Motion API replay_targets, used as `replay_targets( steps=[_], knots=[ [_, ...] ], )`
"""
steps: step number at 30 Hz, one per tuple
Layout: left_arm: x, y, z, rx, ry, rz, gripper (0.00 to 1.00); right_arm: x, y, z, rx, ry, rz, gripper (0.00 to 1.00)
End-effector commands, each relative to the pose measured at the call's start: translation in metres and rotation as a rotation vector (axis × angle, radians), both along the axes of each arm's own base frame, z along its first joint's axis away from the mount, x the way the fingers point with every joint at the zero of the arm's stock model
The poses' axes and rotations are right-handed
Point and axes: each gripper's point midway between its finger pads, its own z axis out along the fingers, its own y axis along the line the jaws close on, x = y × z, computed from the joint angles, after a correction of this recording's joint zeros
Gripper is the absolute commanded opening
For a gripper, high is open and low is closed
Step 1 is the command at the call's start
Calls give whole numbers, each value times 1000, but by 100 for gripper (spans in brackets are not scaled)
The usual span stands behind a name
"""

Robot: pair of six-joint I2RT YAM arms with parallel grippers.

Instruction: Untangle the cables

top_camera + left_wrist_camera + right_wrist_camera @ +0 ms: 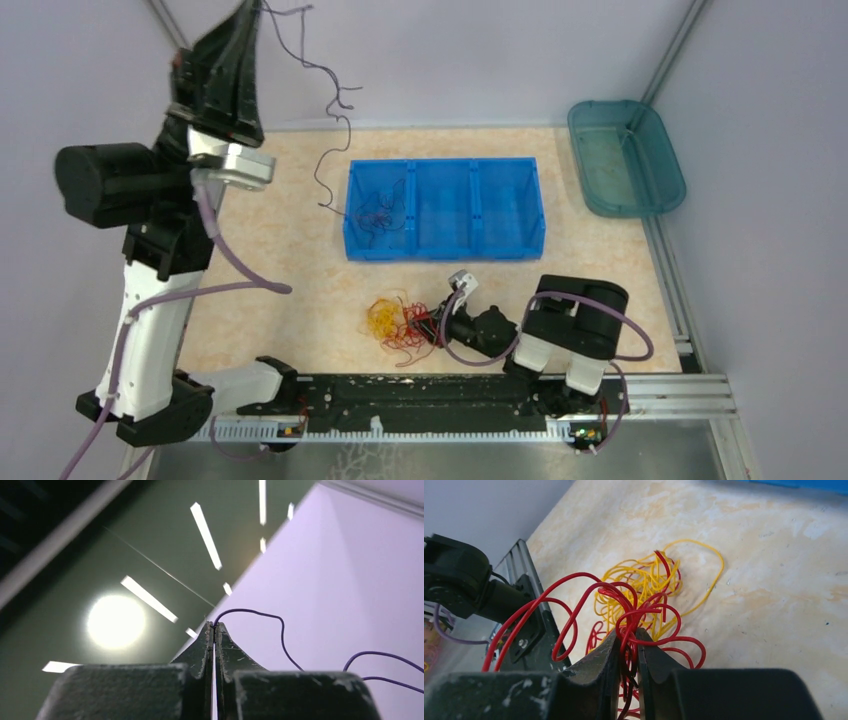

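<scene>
Left gripper (214, 626) is raised high, jaws pressed together on a dark cable (250, 610) that trails down into the blue bin (445, 250) — left compartment. My right gripper (626, 632) has its jaws part open around red cables (580, 574) tangled with yellow cables (634, 575) on the table (280, 250) — I can't tell which strands are between them.

Left pincer (214, 628) clamped on dark cable (280, 625), ceiling lights (206, 529) behind

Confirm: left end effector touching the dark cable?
Touching. Left wrist view shows the left end effector shut on the dark cable, emerging at the pinch.
</scene>
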Motion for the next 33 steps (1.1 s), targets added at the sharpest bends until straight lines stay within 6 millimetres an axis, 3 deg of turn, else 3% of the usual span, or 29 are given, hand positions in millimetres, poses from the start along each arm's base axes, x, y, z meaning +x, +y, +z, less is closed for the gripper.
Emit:
replay_targets(
  steps=[1, 6, 11, 18, 25, 30, 33],
  knots=[
    [65, -17, -76, 57, 267, 52, 0, 6, -5, 44, 91, -75, -46, 17],
    [116, -22, -151, 111, 451, 155, 0, 12, -12, 57, 44, -108, -80, 16],
    [151, -30, -223, 185, 583, 221, 0, 18, -19, 66, 12, -126, -115, 16],
    [200, -26, -301, 246, 724, 359, 0, 20, -33, 61, -22, -124, -154, 16],
    [221, -23, -340, 256, 811, 369, 0, 21, -39, 60, -27, -121, -172, 16],
    [228, -25, -388, 298, 918, 378, 0, 22, -35, 61, -33, -126, -166, 16],
    [233, -28, -418, 321, 1010, 362, 0, 21, -33, 61, -40, -123, -159, 23]
  ],
)
